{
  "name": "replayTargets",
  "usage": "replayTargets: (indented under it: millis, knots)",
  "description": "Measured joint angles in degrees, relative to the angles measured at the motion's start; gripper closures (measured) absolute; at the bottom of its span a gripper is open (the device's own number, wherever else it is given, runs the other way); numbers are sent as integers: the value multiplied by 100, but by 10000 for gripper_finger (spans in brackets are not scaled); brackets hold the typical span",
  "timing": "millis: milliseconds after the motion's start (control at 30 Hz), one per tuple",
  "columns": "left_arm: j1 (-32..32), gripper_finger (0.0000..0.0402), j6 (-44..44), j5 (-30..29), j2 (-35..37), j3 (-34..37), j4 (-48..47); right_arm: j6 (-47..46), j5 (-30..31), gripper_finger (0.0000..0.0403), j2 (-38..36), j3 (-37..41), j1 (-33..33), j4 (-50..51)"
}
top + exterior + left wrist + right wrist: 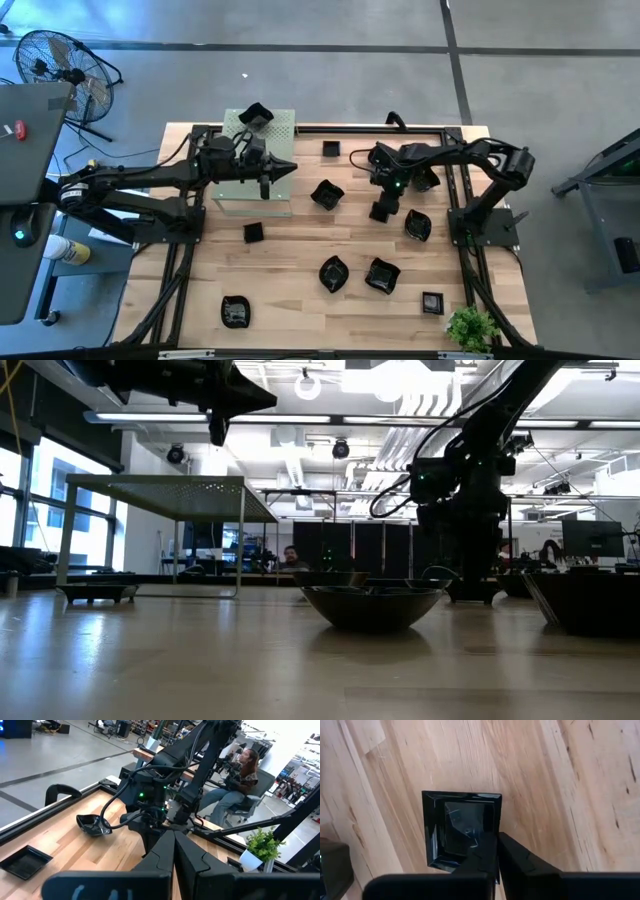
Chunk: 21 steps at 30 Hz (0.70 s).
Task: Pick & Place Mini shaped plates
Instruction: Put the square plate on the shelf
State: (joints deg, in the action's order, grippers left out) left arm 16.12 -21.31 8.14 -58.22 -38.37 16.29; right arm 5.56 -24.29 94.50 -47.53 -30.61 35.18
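From my console I take the pale green perforated board (256, 165) as the landmark. My left gripper (290, 169) hangs above the board's right edge, fingers pressed together to a point with nothing between them, as the left wrist view confirms (174, 851). My right gripper (383, 207) is well to the right of the board, low over a small square plate (461, 827) on the wood table (300, 290); its fingers (520, 857) meet at a narrow tip over the plate's rim, and I cannot tell whether they actually pinch it. One wavy-rimmed plate (256, 116) sits on the board's far edge, a tiny square (253, 232) just below the board, another square (331, 149) to its upper right, and a leaf-like dish (327, 194) just to its right. Further dishes (382, 275) lie scattered well away toward the small green plant (472, 326).
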Motion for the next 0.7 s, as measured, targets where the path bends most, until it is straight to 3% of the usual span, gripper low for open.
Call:
replayTargets:
  millis: [233, 700]
  knots:
    - [0, 401, -1, 0, 0, 0, 2, -280, 43, 400, -112, 0, -38, 53]
    - [0, 401, -25, -29, 0, 0, 7, -1932, 201, 402, -1669, 0, 61, 6]
